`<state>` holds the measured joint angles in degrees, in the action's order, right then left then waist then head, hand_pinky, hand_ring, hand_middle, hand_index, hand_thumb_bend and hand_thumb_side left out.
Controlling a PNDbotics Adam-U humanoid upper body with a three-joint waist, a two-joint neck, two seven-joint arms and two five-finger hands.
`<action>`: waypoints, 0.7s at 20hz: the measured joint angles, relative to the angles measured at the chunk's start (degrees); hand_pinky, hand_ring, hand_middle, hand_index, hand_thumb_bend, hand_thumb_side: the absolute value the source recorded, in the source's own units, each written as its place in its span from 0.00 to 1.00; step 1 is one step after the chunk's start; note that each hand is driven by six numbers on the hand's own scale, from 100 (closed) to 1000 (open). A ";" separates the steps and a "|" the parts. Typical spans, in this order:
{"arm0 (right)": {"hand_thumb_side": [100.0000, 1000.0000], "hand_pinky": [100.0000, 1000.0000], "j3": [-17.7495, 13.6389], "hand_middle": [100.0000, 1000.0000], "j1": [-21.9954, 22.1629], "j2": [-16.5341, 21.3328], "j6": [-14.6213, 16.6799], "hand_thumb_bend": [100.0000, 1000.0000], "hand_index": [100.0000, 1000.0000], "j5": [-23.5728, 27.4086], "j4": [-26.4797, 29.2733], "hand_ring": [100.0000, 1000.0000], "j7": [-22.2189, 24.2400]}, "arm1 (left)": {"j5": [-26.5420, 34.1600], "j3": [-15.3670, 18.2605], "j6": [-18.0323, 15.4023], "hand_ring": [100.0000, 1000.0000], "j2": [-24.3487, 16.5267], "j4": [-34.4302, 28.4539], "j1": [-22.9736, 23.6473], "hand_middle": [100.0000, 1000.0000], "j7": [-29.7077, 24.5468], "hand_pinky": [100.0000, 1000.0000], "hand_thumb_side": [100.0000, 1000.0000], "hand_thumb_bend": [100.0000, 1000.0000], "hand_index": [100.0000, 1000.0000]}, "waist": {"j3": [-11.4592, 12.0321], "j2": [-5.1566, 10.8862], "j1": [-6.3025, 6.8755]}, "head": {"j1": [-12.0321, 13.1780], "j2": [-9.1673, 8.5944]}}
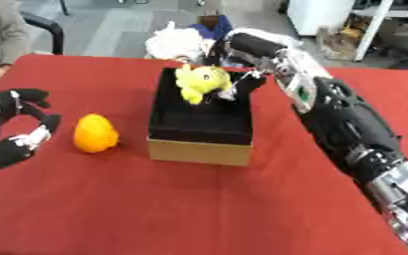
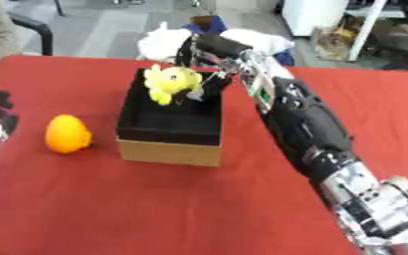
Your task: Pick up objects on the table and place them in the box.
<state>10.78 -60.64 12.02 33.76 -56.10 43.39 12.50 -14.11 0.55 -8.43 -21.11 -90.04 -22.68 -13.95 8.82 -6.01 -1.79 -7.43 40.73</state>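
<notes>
Holding the yellow plush toy [image 1: 202, 82] pinched in our right hand [image 1: 239, 82] over the box [image 1: 200, 117] at upper centre, we judge release comes next; orange toy [image 1: 95, 133] waits beside our open left hand [image 1: 16, 130]

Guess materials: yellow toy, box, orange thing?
Yellow toy, held by the right hand over the box: likely plush, soft fuzzy outline. Box: looks like cardboard, tan matte wall, black matte inside. Orange object: smooth, rounded, faint sheen; plastic or real fruit, can't tell.
</notes>
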 measured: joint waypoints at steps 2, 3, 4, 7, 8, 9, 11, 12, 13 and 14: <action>0.65 0.78 0.44 0.86 0.25 -0.76 0.72 0.49 0.92 -1.77 -0.67 0.84 1.33 | 0.00 0.00 0.00 0.54 0.01 0.00 -0.16 0.57 0.00 0.72 0.41 0.29 0.75 | -0.10 -0.01 -0.05 | 0.02 0.00; 0.70 0.80 0.67 0.89 0.39 -0.94 1.09 0.54 0.93 -2.50 -0.69 0.86 2.26 | 0.00 0.00 0.01 0.54 0.01 0.00 -0.24 0.57 0.00 0.72 0.42 0.28 0.76 | -0.24 -0.01 -0.07 | 0.07 0.00; 0.72 0.80 0.93 0.90 0.62 -0.99 1.44 0.53 0.94 -3.04 -0.55 0.86 3.16 | 0.00 0.00 0.01 0.54 0.01 0.00 -0.35 0.57 0.00 0.72 0.41 0.29 0.76 | -0.46 -0.01 -0.08 | 0.24 0.00; 0.66 0.79 1.30 0.89 1.66 -0.35 2.15 0.51 0.93 -2.73 1.85 0.84 4.91 | -0.02 0.02 0.13 0.54 -0.01 0.05 -0.67 0.57 0.12 0.72 0.40 0.30 0.76 | -1.33 -0.01 -0.10 | 0.85 0.00; 0.63 0.78 1.31 0.88 2.09 0.39 2.19 0.51 0.93 -1.70 3.32 0.84 4.91 | -0.06 0.03 0.19 0.54 -0.06 0.20 -0.86 0.57 0.18 0.72 0.40 0.31 0.76 | -1.65 -0.01 -0.13 | 1.13 0.00; 0.58 0.77 1.34 0.86 2.57 1.38 2.12 0.51 0.92 -0.35 5.04 0.82 4.72 | -0.15 0.03 0.22 0.54 -0.11 0.41 -1.18 0.57 0.22 0.72 0.39 0.32 0.76 | -1.98 0.00 -0.15 | 1.43 0.00; 0.49 0.75 1.48 0.83 3.68 3.87 1.64 0.51 0.91 3.31 9.04 0.80 3.66 | -0.48 0.05 0.31 0.54 -0.58 0.92 -1.86 0.57 0.38 0.71 0.39 0.33 0.76 | -2.76 0.02 -0.19 | 2.05 0.00; 0.46 0.75 1.53 0.83 4.31 5.42 1.22 0.51 0.91 5.45 11.26 0.79 2.85 | -0.62 0.06 0.39 0.54 -1.05 1.28 -2.30 0.57 0.49 0.71 0.39 0.33 0.76 | -3.16 0.06 -0.23 | 2.37 0.00; 0.42 0.74 1.56 0.81 5.00 7.08 0.66 0.50 0.91 7.59 13.57 0.78 2.00 | -0.86 0.06 0.44 0.54 -1.57 1.75 -2.76 0.57 0.55 0.71 0.39 0.35 0.76 | -3.50 0.13 -0.27 | 2.66 0.00; 0.39 0.73 1.55 0.80 5.77 8.91 -0.04 0.50 0.90 9.86 16.04 0.78 1.10 | -1.10 0.03 0.47 0.54 -2.15 2.31 -3.24 0.57 0.59 0.71 0.38 0.35 0.76 | -3.83 0.23 -0.28 | 2.92 0.01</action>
<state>12.34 -54.87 20.93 33.72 -46.24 59.43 13.60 -15.21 0.58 -7.96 -23.26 -87.73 -25.92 -13.36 4.99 -5.78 -2.07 -4.51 40.74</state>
